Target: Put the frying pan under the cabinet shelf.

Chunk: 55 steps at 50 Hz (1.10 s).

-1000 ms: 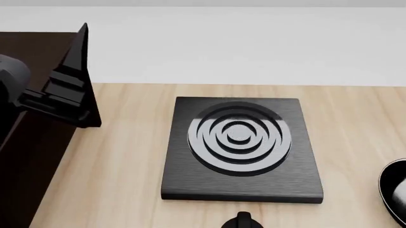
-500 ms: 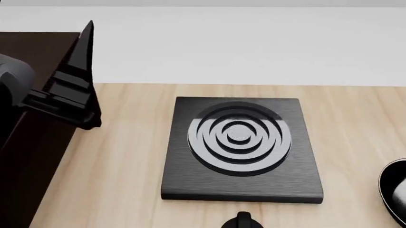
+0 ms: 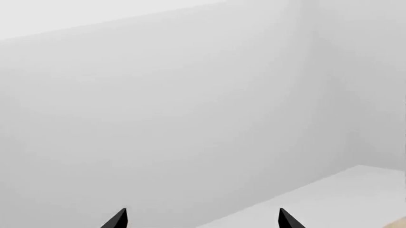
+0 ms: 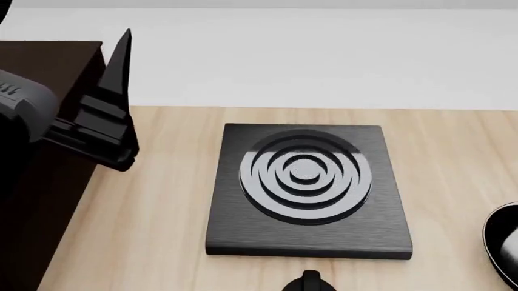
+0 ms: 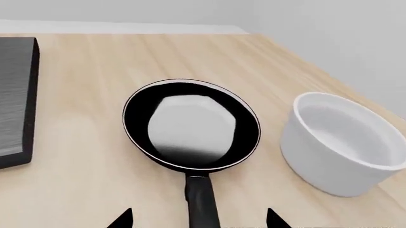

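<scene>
The frying pan (image 5: 190, 123), small, round and black with a pale glossy inside, lies on the wooden table; only its edge (image 4: 503, 242) shows at the right border of the head view. Its short black handle (image 5: 201, 199) points toward my right gripper (image 5: 198, 219), which is open, with the fingertips on either side of the handle and apart from it. The dark brown cabinet shelf (image 4: 48, 60) stands at the far left. My left gripper (image 4: 113, 91) is raised beside the cabinet with its fingers pointing up. It is open and empty (image 3: 201, 219), facing a blank grey wall.
A square black plate with concentric rings (image 4: 307, 188) lies mid-table, and its edge shows in the right wrist view (image 5: 16, 99). A white round bowl (image 5: 343, 142) stands close beside the pan. A small black knob-like part (image 4: 310, 282) shows at the bottom edge.
My left gripper has shifted a little to the right, beside the cabinet. The pan, plate and bowl have not moved.
</scene>
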Available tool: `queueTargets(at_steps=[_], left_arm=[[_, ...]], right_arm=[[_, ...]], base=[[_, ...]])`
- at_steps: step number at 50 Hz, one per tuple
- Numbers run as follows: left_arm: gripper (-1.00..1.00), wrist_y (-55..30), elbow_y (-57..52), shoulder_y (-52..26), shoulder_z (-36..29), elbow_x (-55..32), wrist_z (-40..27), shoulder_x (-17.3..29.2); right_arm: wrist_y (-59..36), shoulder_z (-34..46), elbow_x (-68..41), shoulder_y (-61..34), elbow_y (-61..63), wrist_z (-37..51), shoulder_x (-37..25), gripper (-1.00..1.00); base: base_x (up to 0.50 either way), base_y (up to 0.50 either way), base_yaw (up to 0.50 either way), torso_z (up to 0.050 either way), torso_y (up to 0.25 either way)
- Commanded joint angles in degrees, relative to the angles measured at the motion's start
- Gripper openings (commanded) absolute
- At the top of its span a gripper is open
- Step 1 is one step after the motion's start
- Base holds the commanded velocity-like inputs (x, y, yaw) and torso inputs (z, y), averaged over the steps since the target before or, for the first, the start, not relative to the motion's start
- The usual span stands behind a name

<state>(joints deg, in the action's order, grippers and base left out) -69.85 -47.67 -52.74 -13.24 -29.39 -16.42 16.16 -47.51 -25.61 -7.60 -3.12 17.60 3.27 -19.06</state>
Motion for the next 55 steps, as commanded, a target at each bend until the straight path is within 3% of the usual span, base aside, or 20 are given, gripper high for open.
queueTargets(at_steps=[1,55], left_arm=[[1.00,0.1,0.0,-0.1,-0.8,-0.2,-0.5,-0.1],[1.00,1.9,1.6,-0.5,-3.6,-0.7,-2.3,-0.3]], right_arm=[[1.7,0.0,-0.1,-1.4,-4.4,-0.2,-0.5,1.00],[7.8,5.7,2.6,-8.7,-27.2,-0.6,-3.8,1.00]], base=[[0.00,0.00,0.00,0.000,0.000],[0.00,0.00,0.00,0.000,0.000]])
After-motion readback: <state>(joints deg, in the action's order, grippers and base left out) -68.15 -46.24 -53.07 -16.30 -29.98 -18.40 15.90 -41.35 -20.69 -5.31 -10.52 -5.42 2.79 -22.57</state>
